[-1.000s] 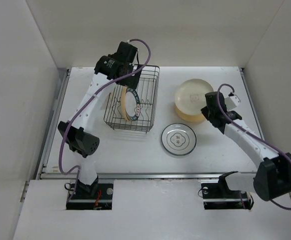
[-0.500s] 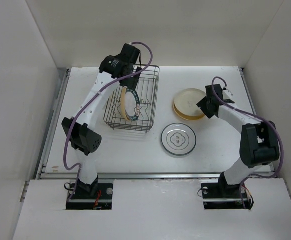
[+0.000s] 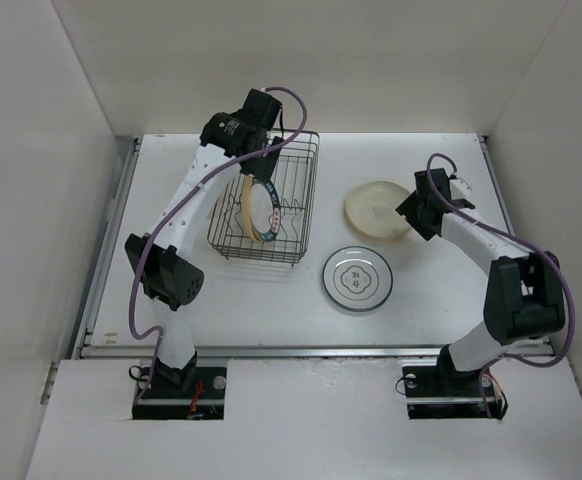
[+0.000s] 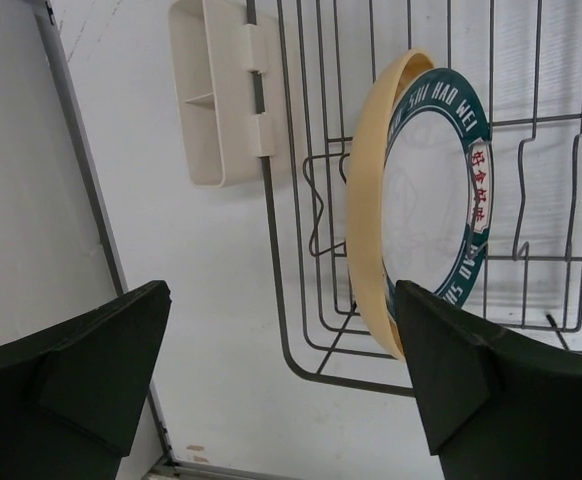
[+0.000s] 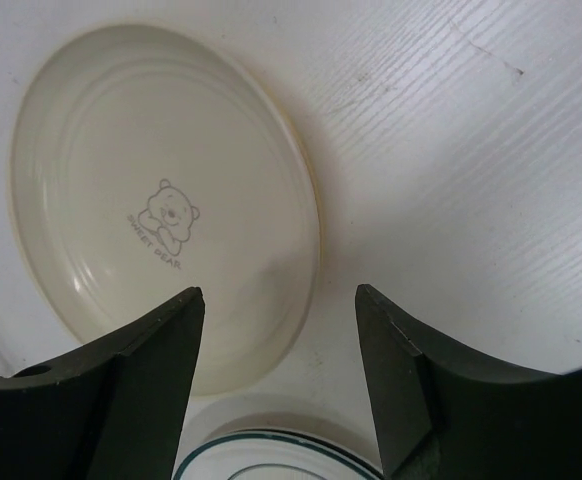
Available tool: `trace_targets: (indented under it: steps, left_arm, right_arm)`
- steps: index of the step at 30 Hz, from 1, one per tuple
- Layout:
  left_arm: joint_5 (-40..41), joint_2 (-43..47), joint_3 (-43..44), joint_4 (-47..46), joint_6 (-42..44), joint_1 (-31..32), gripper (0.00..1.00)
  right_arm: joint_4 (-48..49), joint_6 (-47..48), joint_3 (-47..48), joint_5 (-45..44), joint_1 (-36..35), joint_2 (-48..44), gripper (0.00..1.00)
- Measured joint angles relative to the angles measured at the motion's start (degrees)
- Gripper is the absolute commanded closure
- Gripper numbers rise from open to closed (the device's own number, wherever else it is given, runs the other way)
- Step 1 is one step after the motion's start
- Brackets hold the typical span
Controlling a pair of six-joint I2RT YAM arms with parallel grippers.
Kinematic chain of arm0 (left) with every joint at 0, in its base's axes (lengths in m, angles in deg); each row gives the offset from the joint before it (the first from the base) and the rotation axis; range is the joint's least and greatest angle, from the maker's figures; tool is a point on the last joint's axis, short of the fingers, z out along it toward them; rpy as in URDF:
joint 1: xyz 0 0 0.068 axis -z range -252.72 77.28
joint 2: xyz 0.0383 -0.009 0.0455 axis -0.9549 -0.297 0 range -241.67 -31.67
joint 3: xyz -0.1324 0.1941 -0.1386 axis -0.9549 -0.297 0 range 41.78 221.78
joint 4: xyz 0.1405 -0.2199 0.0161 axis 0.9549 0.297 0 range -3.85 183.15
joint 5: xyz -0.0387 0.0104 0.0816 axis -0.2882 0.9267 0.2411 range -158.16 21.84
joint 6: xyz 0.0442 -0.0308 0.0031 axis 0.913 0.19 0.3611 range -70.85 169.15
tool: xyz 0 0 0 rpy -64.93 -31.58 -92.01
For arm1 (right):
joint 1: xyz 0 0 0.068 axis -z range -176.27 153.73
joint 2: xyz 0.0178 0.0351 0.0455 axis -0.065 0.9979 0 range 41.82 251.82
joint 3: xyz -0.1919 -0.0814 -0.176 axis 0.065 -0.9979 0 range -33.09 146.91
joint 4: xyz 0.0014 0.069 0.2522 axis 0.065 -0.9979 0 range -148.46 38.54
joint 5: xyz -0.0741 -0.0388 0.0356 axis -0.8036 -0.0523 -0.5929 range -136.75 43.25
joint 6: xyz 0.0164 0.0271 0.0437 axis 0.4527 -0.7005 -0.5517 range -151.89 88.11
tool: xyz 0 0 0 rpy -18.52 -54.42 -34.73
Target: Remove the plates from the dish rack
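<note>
At the bench's (image 3: pixel 441 290) left, a dark wire dish rack (image 3: pixel 264 205) holds a tan-yellow round plate (image 4: pixel 366 200) upright, just beside a white green-rimmed plate (image 4: pixel 441 190). Both look stiff, light and slick, so the upper rim seems the place to pinch. Above them the left tool (image 4: pixel 281 340) gapes wide, empty. Rightwards, the right tool (image 5: pixel 279 330), partly open and empty, hovers over a cream bear-printed plate (image 5: pixel 161 200) lying flat.

Thin dark metal wire dish rack (image 3: pixel 296 195), glossy smooth cream plate (image 5: pixel 161 200)
</note>
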Motion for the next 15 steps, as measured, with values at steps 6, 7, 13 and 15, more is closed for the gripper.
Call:
trace_targets:
  steps: [6,7,13,15]
  left_arm:
    - [-1.81,-3.15,0.07,1.36,0.76,-0.02,0.30]
    - [-2.27,-3.93,0.07,1.57,0.83,-0.02,0.31]
    - [-4.31,-6.99,0.07,2.23,1.01,0.00,0.51]
    - [-3.34,-7.48,0.26,2.23,1.05,0.00,0.62]
  right_arm:
    - [-0.26,1.46,-1.09,-0.52,-1.40,-7.26,0.32]
    - [-0.26,1.64,-1.40,-0.55,-1.68,-8.37,0.32]
    - [-0.28,2.32,-4.17,-0.66,-2.60,-11.50,0.32]
    - [-0.55,2.47,-5.14,-0.68,-2.60,-11.63,0.32]
